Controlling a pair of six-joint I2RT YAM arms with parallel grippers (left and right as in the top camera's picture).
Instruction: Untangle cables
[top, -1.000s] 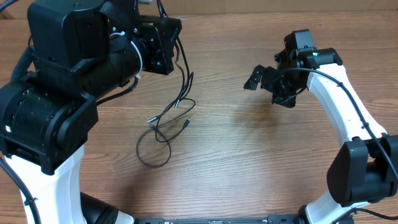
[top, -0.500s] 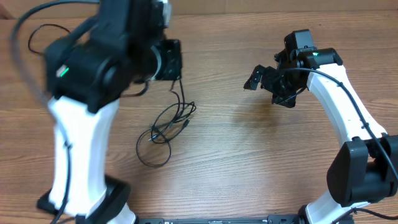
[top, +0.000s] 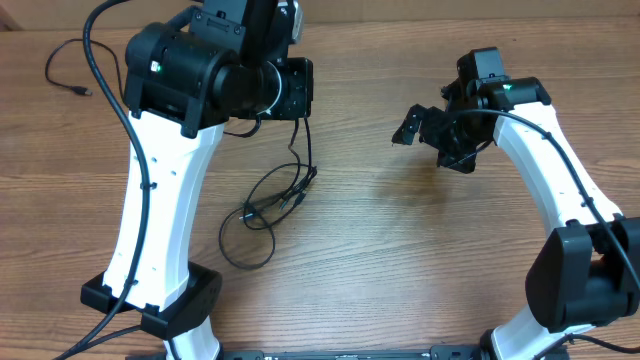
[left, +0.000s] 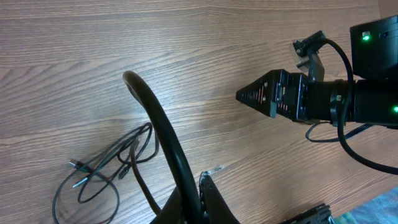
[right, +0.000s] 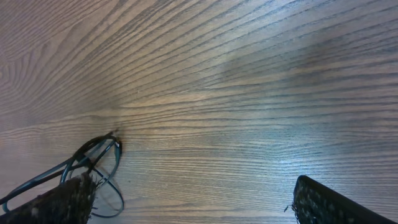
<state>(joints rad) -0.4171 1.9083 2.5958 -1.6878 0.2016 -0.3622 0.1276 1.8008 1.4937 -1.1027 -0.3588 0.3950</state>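
Observation:
The cables (top: 268, 205) lie as a loose tangle of thin black cords with small plug tips on the wooden table, left of centre. One strand rises from the tangle to my left gripper (top: 298, 112), which is shut on it above the table. In the left wrist view the held strand (left: 163, 130) arcs up from the jaws (left: 199, 196), with the tangle (left: 106, 171) below to the left. My right gripper (top: 420, 128) is open and empty, hovering well right of the tangle. In the right wrist view its fingers (right: 186, 202) are spread wide, with the tangle (right: 93, 158) at the lower left.
A separate thin black cord (top: 65, 62) with a plug tip lies at the far left back corner. The right gripper's fingers (left: 267, 99) point toward the left arm. The left arm's base (top: 150, 295) stands at the front left.
My left arm has swung away from the camera and moved its gripper right, still holding the strand. The tangle has kept about the same place and shape. The right arm has not moved.

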